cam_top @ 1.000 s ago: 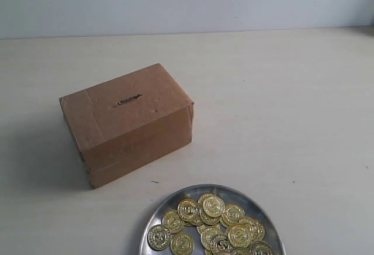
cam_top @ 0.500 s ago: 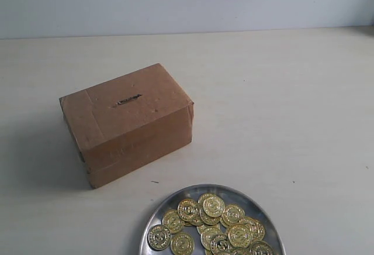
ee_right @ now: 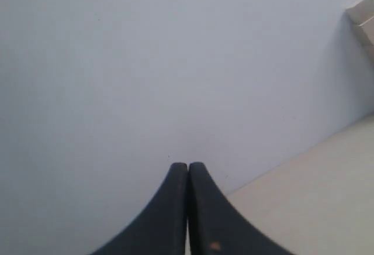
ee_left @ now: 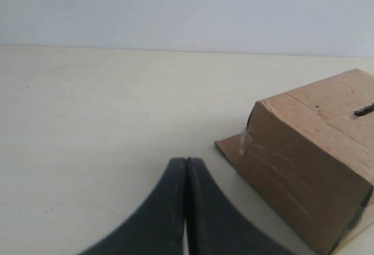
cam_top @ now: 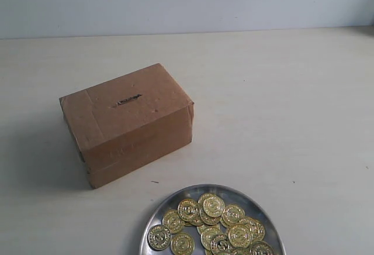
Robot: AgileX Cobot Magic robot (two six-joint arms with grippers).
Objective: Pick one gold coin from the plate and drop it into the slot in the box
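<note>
The brown cardboard box (cam_top: 127, 122) stands left of centre on the table, with its dark slot (cam_top: 127, 100) cut in the top face. At the front edge the silver plate (cam_top: 159, 212) holds several gold coins (cam_top: 214, 206) in a heap. Neither arm shows in the exterior view. My left gripper (ee_left: 185, 161) is shut and empty, hovering over bare table beside the box (ee_left: 315, 150), whose slot (ee_left: 363, 110) shows at the frame's edge. My right gripper (ee_right: 187, 165) is also shut and empty, facing the pale wall; plate and coins are out of its view.
The light table (cam_top: 280, 109) runs back to a pale wall (cam_top: 187, 0). A loose cardboard flap and a bit of clear tape (ee_left: 245, 141) stick out at the box's lower corner. A pale boxy corner (ee_right: 363, 15) shows at the edge of the right wrist view.
</note>
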